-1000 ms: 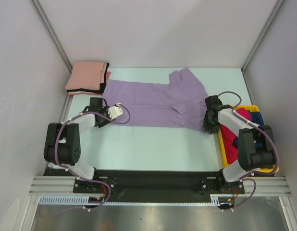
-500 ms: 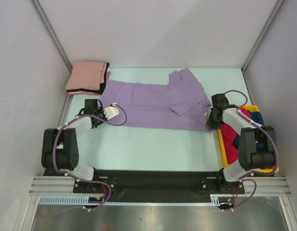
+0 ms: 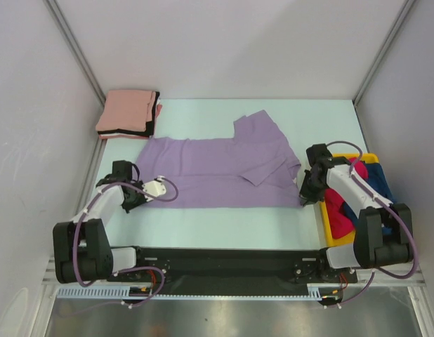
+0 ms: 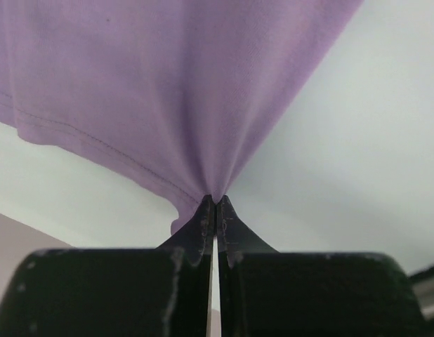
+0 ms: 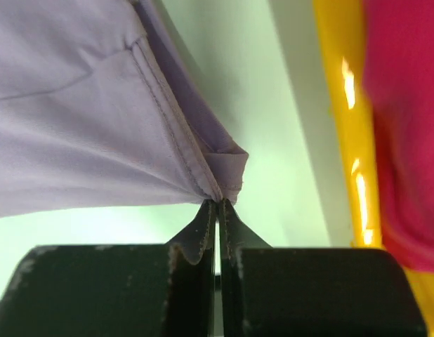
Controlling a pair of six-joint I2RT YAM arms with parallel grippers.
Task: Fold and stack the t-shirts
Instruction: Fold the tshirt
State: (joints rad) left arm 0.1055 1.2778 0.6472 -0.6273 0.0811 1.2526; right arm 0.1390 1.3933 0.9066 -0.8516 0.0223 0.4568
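Status, big to small:

- Table: the purple shirt is spread across the middle, long axis left-right and mostly flat. One sleeve sticks out at the far edge. A flap near the right end lies folded over the body. The near side is already folded in over the body, as far as I can see.
- Stack, far-left corner: a pink shirt is folded on top of a black shirt, with the black showing along the right and near edges. Looks like three done, with a pink-red layer under the black. I can't tell if there's anything else under them.
- Bin, right side just off the purple shirt's end: a red shirt and a blue shirt are bunched inside, both unfolded.
- Left gripper: jaws pinched tight on the shirt's near-left hem corner, and the cloth fans out from the tips.
- Right gripper: jaws pinched tight on the near-right corner, where a doubled seamed edge sits in the tips. The bin is just beside it.

My read: about three of six done, and the fourth is gripped at both near corners, already partly folded. The likely next move is to let go and grip the shirt again, then fold again and put it on the stack. Red and blue follow.

Risk: the right pinch is only on the edge seam and could slip under tension.
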